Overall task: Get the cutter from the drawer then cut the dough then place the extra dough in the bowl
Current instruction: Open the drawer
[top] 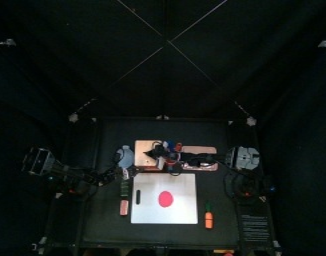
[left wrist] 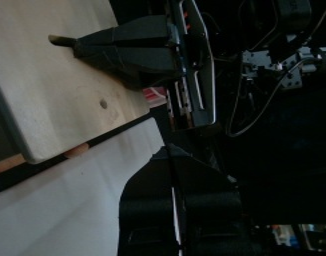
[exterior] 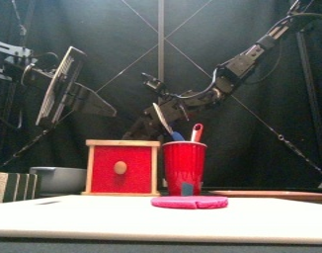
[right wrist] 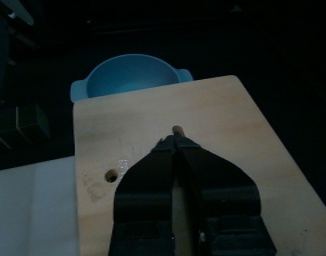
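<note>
The cutter is seen in no view and is judged to lie inside the wooden box [right wrist: 226, 160], so the first step, fetching it, is taken to be in hand. The right gripper [right wrist: 179, 135] is held over the box's top with its jaws pressed together on a small wooden peg. Beyond it, the bowl [right wrist: 132, 75] is set just past the box, the red drawer front [exterior: 105, 156] seems closed, the dough [top: 163, 197] lies uncut on the white cutting board [top: 143, 212], and the left gripper [left wrist: 177, 160] is parked at the left. For the next move the jaws would need to be lowered to the drawer front and the drawer drawn out.
</note>
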`<state>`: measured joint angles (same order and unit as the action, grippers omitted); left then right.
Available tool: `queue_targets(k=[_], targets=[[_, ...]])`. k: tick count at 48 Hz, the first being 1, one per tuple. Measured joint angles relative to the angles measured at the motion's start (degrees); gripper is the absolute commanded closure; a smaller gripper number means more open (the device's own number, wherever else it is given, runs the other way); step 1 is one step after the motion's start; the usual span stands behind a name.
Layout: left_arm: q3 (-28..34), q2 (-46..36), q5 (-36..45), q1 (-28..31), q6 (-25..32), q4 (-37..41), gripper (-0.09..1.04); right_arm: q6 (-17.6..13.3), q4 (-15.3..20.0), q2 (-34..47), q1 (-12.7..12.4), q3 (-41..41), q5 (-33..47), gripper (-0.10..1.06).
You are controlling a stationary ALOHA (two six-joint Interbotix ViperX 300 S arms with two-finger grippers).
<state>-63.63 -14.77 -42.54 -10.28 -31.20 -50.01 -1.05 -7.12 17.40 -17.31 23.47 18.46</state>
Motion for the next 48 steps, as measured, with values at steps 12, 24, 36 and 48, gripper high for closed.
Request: queue_targets(k=[12, 24, 36, 48], targets=[[0.26, 3.08, 0.00, -0.44, -11.69, 0.09, 0.35, 0.00, 0.09, 0.00, 0.09, 0.00, -0.70, 0.91], [1.67, 8.26, 0.35, -0.44, -23.29, 0.53, 0.10, 0.00, 0.00, 0.00, 0.09, -0.26, -0.97, 0.91], [4.48, 13.97, 1.49, -0.44, -25.84, -0.79, 0.11, 0.00, -0.35, 0.00, 0.26, -1.14, -1.41, 0.91], [5.27, 18.28, 1.49, -0.35, -23.82, -9.14, 0.17, 0.09, -0.35, 0.09, 0.79, -1.67, -1.93, 0.91]])
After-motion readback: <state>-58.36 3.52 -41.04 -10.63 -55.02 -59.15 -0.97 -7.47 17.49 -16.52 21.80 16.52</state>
